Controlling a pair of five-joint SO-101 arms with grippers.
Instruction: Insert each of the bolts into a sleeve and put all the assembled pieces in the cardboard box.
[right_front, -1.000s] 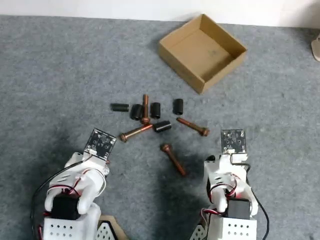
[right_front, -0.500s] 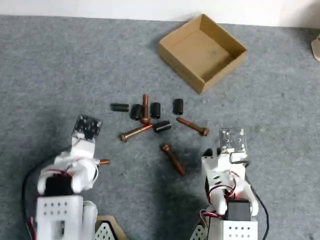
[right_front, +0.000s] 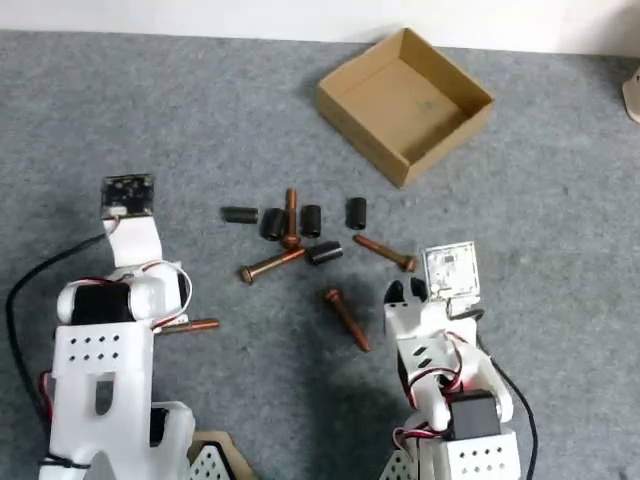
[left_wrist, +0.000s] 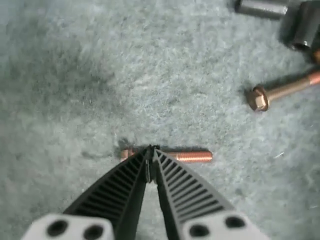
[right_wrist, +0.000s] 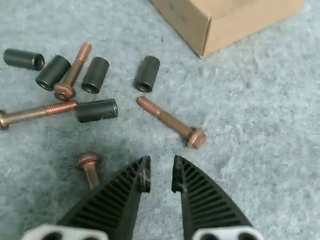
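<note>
A grey carpet (right_front: 120, 110) is lying under everything, its pile looking coarse and fuzzy. A white strip (right_front: 200, 18) is running along the far edge. A pale object (right_front: 632, 95) is peeking in at the right.

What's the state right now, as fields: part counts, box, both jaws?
Bolts: five, all lying loose
Sleeves: five, loose in the middle cluster
Box: empty
Left jaws: shut, tips over a lone bolt apart from the cluster
Right jaws: open, holding nothing, near the cluster's edge
Assembled pieces: none seen
</note>
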